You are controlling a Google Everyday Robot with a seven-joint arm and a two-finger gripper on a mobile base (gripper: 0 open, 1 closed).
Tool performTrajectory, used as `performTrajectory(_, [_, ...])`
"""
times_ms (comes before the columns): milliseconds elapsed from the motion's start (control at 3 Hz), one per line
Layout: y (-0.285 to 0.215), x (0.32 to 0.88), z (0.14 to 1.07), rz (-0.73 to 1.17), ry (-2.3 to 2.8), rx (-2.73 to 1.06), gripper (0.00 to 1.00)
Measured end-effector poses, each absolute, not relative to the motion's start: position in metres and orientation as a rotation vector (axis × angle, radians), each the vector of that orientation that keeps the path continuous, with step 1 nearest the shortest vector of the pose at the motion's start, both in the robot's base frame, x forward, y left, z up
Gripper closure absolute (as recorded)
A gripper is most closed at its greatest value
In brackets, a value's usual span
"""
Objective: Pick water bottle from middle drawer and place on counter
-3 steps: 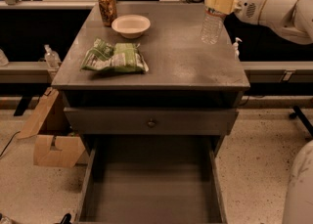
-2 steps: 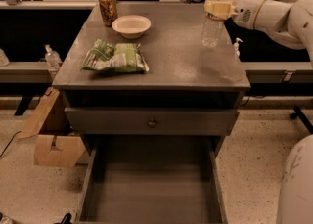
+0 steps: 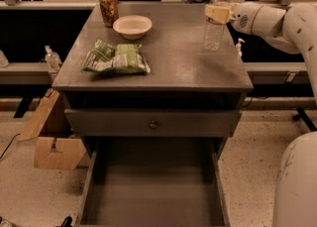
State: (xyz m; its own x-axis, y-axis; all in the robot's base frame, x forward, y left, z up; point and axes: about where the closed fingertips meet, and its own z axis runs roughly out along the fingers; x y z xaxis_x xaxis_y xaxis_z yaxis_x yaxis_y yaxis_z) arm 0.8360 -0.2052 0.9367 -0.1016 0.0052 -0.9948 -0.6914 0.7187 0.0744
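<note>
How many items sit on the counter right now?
4: can back left, bowl beside it, green bag front left, water bottle back right with the gripper at its shoulder. None look hidden.

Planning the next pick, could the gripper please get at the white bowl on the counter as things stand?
Probably yes: the gripper sits at the water bottle standing on the counter, and only bare counter lies between it and the bowl.

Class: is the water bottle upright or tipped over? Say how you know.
Upright. The water bottle has its cap on top and base on the counter; the gripper is at its shoulder.
</note>
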Motion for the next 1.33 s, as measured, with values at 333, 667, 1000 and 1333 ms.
performTrajectory(333, [-0.2052, 0.836, 0.9412, 0.643, 1.579, -0.573, 0.75])
performTrajectory(667, [-0.2037, 0.8364, 0.9409, 0.645, 1.579, -0.575, 0.46])
performTrajectory(1000, [-0.2013, 0.837, 0.9403, 0.648, 1.579, -0.577, 0.21])
performTrajectory(1333, [-0.2004, 0.8372, 0.9401, 0.649, 1.579, -0.577, 0.0])
